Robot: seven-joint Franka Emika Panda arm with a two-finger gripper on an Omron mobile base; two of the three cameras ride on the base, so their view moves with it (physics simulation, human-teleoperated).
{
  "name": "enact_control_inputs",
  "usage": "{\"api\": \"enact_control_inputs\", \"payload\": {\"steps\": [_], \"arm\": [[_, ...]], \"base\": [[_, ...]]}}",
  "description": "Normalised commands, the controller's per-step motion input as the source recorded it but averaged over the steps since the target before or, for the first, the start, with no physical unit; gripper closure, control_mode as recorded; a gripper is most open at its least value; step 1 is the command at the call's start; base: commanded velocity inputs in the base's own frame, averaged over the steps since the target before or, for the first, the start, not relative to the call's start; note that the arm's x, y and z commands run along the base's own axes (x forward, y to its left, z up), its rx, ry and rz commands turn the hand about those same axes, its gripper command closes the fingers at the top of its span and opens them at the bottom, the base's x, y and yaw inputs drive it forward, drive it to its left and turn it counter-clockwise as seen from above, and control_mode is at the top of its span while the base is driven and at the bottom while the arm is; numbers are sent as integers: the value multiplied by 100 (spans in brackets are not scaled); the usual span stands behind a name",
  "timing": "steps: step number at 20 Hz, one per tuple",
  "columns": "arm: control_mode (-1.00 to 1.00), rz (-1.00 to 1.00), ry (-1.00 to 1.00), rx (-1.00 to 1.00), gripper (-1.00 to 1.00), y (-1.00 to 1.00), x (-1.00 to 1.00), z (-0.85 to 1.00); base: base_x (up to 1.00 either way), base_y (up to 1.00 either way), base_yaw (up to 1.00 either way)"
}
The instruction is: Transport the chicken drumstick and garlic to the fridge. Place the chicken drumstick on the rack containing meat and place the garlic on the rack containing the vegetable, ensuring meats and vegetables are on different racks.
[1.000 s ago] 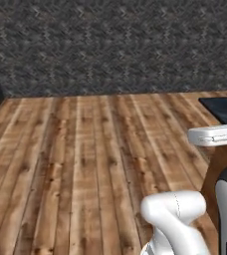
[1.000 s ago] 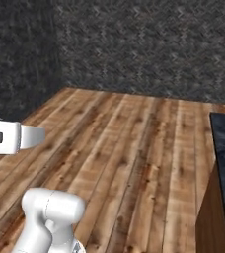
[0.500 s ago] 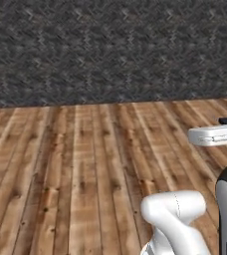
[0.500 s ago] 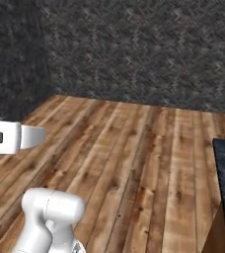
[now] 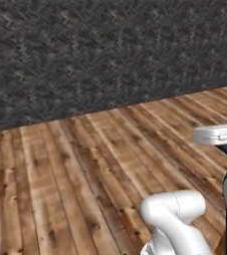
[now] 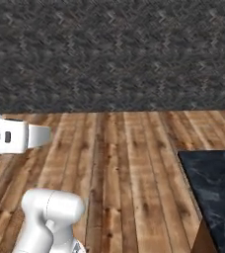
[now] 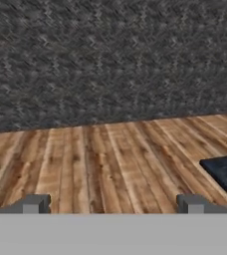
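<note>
The hand (image 7: pixel 113 203) is held wide open and empty over the wooden floor (image 7: pixel 100 159), nothing yet being carried.

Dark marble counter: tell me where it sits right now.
The dark marble counter fills the lower right corner of the right base view, on the wooden floor, short of the grey stone wall.

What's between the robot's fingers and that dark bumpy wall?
Just bare wooden floor, seen in the hand view, running from the open gripper to the wall.
</note>
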Motion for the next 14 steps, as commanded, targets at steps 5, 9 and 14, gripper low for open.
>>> {"api": "enact_control_inputs", "payload": {"steps": [5,9,14], "arm": [[100,0,0,0,-100,0,0,0],[100,0,0,0,-100,0,0,0],[100,0,0,0,-100,0,0,0]], "base": [[64,51,-86],[59,49,-88],[70,63,-82]]}}
